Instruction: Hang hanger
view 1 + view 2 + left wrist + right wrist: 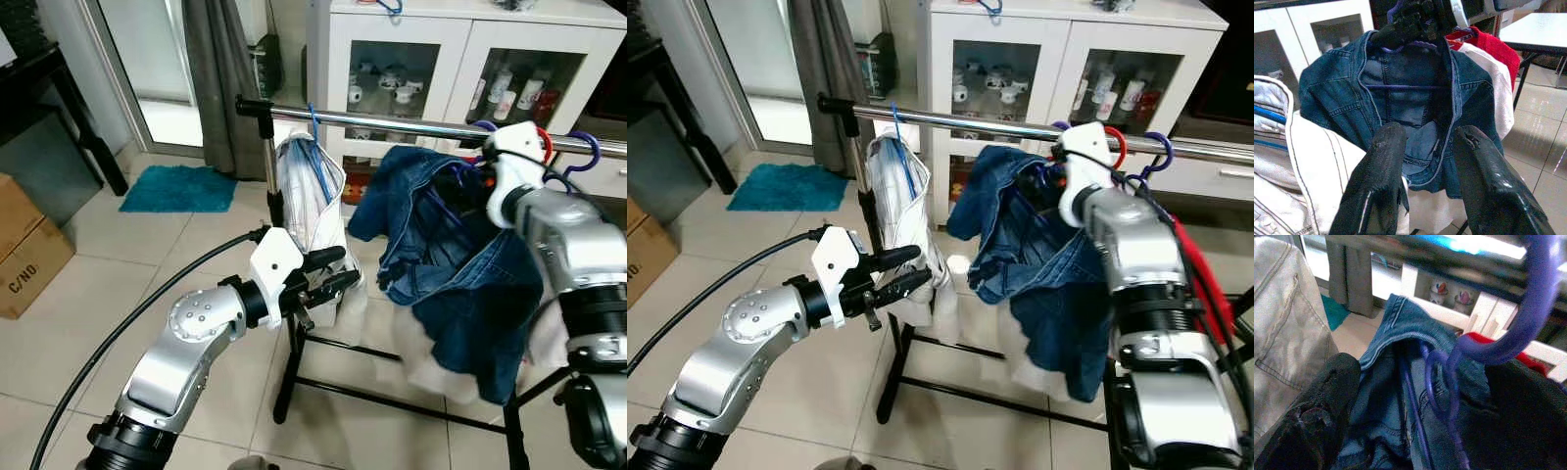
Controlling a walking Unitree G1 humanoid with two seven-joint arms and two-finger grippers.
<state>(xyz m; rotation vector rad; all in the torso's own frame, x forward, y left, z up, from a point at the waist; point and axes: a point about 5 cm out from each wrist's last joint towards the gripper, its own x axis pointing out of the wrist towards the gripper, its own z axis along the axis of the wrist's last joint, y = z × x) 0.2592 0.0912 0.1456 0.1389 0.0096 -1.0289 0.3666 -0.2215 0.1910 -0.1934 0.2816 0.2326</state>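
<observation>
I've got the purple hanger (pixel 1528 323) up at the silver rail (pixel 411 125), hook curled right beside/over it, w/ a dark blue denim jacket (pixel 460 284) draped on it. Jacket hangs crooked, collar bunched up near the rail, hem drooping toward the rack's black base. In the right wrist view the hook is a thick smooth purple curve w/ a smaller loop below it, and the denim collar sits just under that.

Right gripper (pixel 1058 181) is up at the hanger neck, buried in the collar. One black finger (pixel 1312 416) shows beside the denim, but I can't tell whether the fingers are closed on the hanger or apart (view's too blurry and cramped there).

Left gripper (pixel 328 269) is lower, near the rack's upright post, fingers (pixel 1381 176) parted w/ a clear gap, gripping nothing. It points at the jacket and sits just beside the white striped garment (pixel 309 191), which hangs on a blue hanger (pixel 315 127) at the rail's left end.

Behind the denim, in the left wrist view: a red garment (pixel 1493 46) and a white one (pixel 1498 93) on the same rail.

Behind the rack, a white glass-door cabinet (pixel 460 59); cups and bottles stand inside. A teal mat (pixel 176 188) lies on the tile floor, cardboard box (pixel 29 250) at far left.
</observation>
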